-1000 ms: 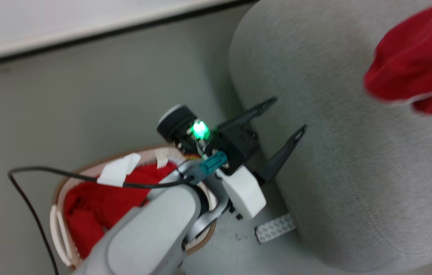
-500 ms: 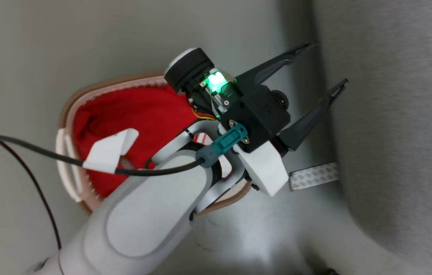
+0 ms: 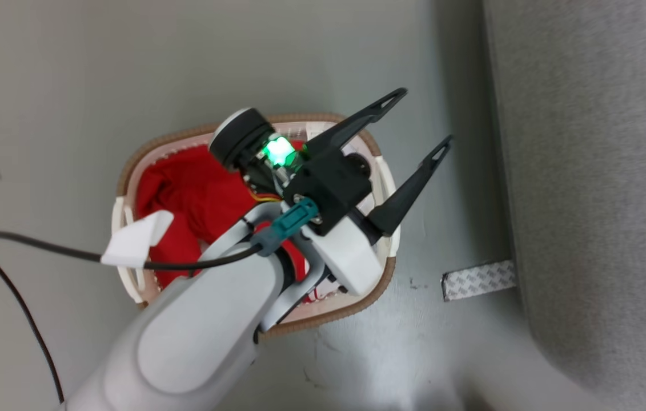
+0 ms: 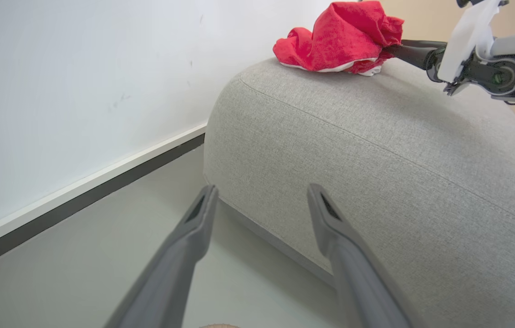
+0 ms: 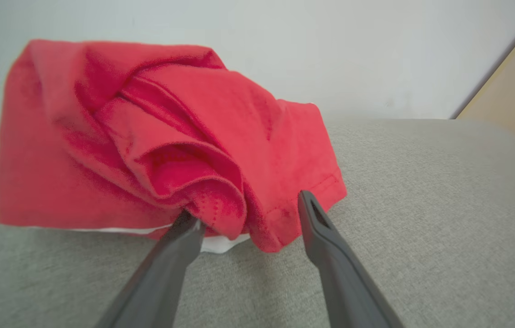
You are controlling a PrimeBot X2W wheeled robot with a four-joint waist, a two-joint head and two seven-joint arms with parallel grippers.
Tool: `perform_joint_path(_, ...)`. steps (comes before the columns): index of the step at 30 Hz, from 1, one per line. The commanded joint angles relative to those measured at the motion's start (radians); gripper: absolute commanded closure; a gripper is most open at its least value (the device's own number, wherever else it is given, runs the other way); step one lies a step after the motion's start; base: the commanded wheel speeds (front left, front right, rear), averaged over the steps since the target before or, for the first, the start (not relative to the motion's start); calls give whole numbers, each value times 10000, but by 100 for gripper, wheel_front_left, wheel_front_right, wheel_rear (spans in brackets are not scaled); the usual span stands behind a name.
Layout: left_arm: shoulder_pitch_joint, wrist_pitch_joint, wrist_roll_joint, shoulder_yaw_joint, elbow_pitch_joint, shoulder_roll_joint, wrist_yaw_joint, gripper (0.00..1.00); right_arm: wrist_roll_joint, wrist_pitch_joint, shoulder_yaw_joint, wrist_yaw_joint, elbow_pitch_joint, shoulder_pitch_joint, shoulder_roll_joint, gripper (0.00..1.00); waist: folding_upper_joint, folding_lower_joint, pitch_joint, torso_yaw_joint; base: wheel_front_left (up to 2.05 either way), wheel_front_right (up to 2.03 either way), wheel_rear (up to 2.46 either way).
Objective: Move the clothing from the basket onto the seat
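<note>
The cream basket (image 3: 311, 117) with its brown rim stands on the floor left of the grey seat (image 3: 597, 171). Red clothing (image 3: 185, 188) lies bunched inside it. My left gripper (image 3: 421, 119) hangs open above the basket's right end, nothing between its fingers; in the left wrist view the left gripper (image 4: 262, 189) points at the seat's (image 4: 375, 159) side. Another red garment (image 4: 339, 38) with white trim lies crumpled on top of the seat. My right gripper (image 5: 247, 207) is open, its fingers either side of that garment's (image 5: 148, 136) near fold on the seat (image 5: 421, 205).
A patterned grey tape strip (image 3: 478, 279) lies on the floor by the seat's base. A black cable (image 3: 43, 251) with a white tag (image 3: 134, 242) trails from my left forearm. A white wall with a dark baseboard (image 4: 79, 191) runs behind the seat.
The head camera has swung from the seat toward the basket, so the garment on the seat left the head view. My left gripper went from the seat's edge to above the basket, still open.
</note>
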Motion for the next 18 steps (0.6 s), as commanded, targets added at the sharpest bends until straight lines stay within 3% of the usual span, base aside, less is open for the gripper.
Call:
perform_joint_path(1, 238, -147, -114, 90, 58, 157, 73, 0, -145, -140, 118, -24, -184, 406, 91, 0, 0, -1, -537, -142, 0, 0, 0)
perform_joint_path(10, 1298, -1071, -705, 751, 646, 451, 623, 0, -912, -290, 116, -24, -2464, 2696, 497, 0, 0, -1, -2434, -83, 0, 0, 0)
perform_joint_path(18, 3066, -2398, -1332, 1503, 1820, 731, 1413, 0, -1950, -278, 118, -24, -4731, 5204, 1705, 0, 0, -1, -4552, 336, 0, 0, 0)
